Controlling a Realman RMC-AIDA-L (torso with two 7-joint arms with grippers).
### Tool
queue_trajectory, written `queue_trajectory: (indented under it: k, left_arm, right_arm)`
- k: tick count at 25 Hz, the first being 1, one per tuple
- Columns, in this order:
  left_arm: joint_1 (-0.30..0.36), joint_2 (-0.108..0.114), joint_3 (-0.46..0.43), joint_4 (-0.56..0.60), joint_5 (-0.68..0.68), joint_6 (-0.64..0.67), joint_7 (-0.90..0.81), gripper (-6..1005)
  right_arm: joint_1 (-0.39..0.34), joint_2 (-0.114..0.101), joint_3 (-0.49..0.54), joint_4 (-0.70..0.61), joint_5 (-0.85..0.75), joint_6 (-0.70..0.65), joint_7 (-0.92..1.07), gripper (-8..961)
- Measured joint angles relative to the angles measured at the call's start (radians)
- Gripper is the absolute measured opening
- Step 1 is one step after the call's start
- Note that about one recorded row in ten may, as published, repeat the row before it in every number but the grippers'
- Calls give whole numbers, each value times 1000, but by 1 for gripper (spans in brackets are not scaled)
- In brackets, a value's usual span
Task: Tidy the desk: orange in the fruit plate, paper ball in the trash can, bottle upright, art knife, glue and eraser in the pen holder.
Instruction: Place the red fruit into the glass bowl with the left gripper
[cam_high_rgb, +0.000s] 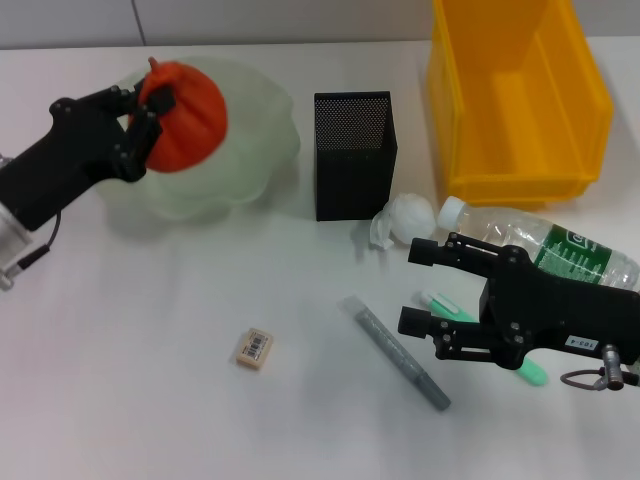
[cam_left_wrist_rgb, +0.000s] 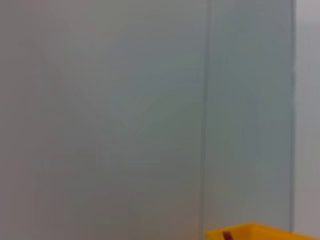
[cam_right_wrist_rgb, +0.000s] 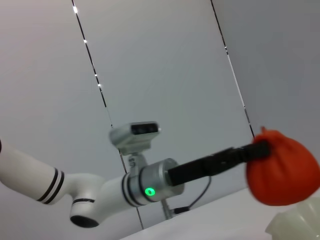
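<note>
The right tool (cam_high_rgb: 418, 288) hangs low over the table (cam_high_rgb: 150, 390), its jaws spread wide and empty above a green pen (cam_high_rgb: 530, 370). The left tool (cam_high_rgb: 143, 105), arm stretched forward, grips the orange (cam_high_rgb: 190, 120) over the fruit plate (cam_high_rgb: 255, 140).

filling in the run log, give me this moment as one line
left gripper: shut on orange, held over fruit plate | right gripper: open, idle above desk near bottle | orange not yet released

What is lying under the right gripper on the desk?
A green-and-white pen-like item pokes out beneath the right gripper; its middle is covered. The bottle lies on its side behind it.
</note>
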Motion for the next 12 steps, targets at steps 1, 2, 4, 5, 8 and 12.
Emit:
queue_trajectory:
  k: [1,2,4,5,8,12]
  left_arm:
    - [0,0,0,0,0,0,0,117]
    - [-8,0,0,3,0,-33,0,118]
    - [-29,-3,1,5,-2,-108,-1,119]
    - [-37,-4,4,5,-2,-132,-1,120]
    - [-58,-7,10,-3,-2,-189,-1,128]
    - [-70,-8,11,-6,0,-212,-1,142]
  right_arm:
    - [0,0,0,1,1,0,0,832]
    - [0,0,0,1,1,0,0,832]
    - [1,0,0,2,7,0,-1,832]
    - [1,0,0,2,7,0,-1,832]
    - [3,0,0,2,11,0,-1,832]
    - [6,0,0,2,12,0,-1,831]
